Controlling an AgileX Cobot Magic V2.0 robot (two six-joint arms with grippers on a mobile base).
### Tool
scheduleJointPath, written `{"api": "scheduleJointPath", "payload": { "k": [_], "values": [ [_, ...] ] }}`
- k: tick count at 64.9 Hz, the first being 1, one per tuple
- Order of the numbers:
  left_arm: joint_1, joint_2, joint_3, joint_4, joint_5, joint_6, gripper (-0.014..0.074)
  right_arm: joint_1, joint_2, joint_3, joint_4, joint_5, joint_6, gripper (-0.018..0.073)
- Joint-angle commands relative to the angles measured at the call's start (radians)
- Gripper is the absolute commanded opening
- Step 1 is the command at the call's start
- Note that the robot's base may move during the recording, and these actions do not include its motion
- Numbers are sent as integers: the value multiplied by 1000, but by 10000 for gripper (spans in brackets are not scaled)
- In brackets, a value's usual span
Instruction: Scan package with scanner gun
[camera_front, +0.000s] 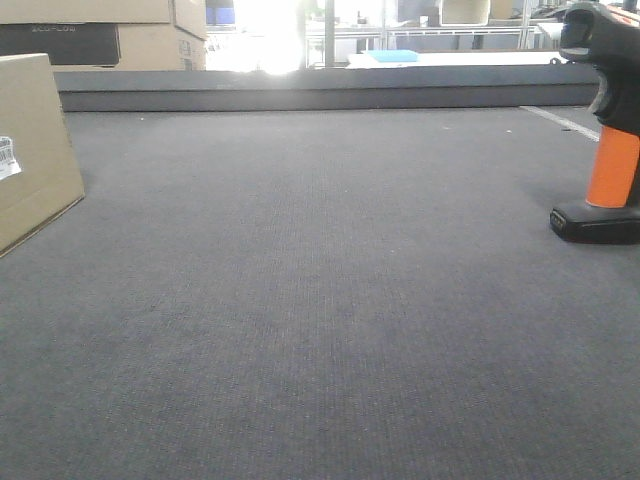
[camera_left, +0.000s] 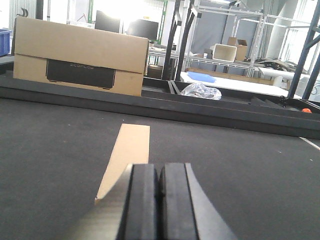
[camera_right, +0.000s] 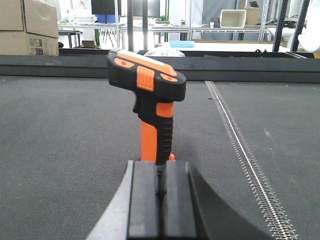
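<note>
Dark grey carpet-like matting (camera_front: 330, 300) covers the whole work surface, ending at a low black ledge (camera_front: 320, 88) with shelving and bright windows behind it. In the front view the scanner gun (camera_front: 606, 130) stands upright on its flat black base at the right edge of the mat, orange neck rising to a bulky black head; the package (camera_front: 30, 150), plain tan with a small white label on its face, sits at the far left edge, well apart from the scanner.

Seen from the right wrist, the scanner gun (camera_right: 150, 100) stands directly ahead of the right gripper (camera_right: 161, 200), just beyond its fingertips and in line with them; the two black pads (camera_right: 145, 200) are pressed together with nothing between them; a ribbed seam (camera_right: 245, 160) in the mat runs off to the right of the fingers.

Seen from the left wrist, the left gripper (camera_left: 160, 200) is likewise clenched, pads (camera_left: 142, 200) meeting and holding nothing; the package (camera_left: 127, 160) shows as a tan face just ahead and slightly left of the fingertips; whether they touch it cannot be told; farther ahead and to the left, a larger cardboard box (camera_left: 80, 55) with a dark printed panel rests behind the ledge.
</note>
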Motion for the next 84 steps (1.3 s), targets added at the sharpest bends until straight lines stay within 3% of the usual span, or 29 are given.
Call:
{"api": "scheduleJointPath", "payload": {
  "k": [1, 12, 21, 30, 39, 84],
  "values": [
    [4, -5, 0, 1, -13, -2, -111, -5, -3, 0, 3, -14, -9, -162],
    [4, -5, 30, 1, -37, -2, -111, -5, -3, 0, 3, -14, -9, -162],
    [-4, -46, 153, 108, -186, 19, -111, -5, -3, 0, 3, -14, -9, -162],
    [-9, -130, 263, 162, -207, 19, -111, -5, -3, 0, 3, -14, -9, -162],
    [-11, -139, 351, 172, -219, 10, -111, -5, -3, 0, 3, -14, -9, -162],
    [-11, -139, 351, 160, -190, 2, -111, -5, -3, 0, 3, -14, -9, -162]
  ]
}}
